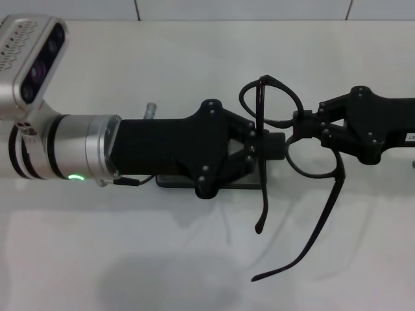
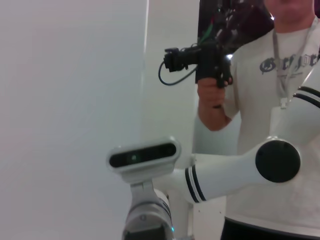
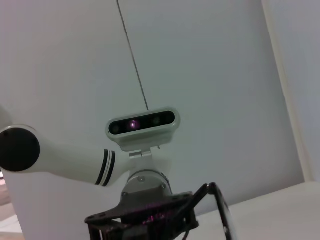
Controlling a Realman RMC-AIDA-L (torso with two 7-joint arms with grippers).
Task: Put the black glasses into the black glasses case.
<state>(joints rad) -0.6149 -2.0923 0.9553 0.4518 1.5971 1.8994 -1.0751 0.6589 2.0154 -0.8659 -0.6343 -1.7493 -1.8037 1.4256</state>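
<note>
While both arms reach level toward each other, left gripper (image 1: pixel 275 144) shut empty and right gripper (image 1: pixel 299 126) clamped on black glasses (image 1: pixel 285 155); black glasses case (image 1: pixel 170 182) under left one.

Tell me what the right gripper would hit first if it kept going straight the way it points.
The right gripper points across the table at the left gripper. It seems to hold the black glasses between them, so it would probably run into the left gripper's fingertips, though their heights are hard to judge.
</note>
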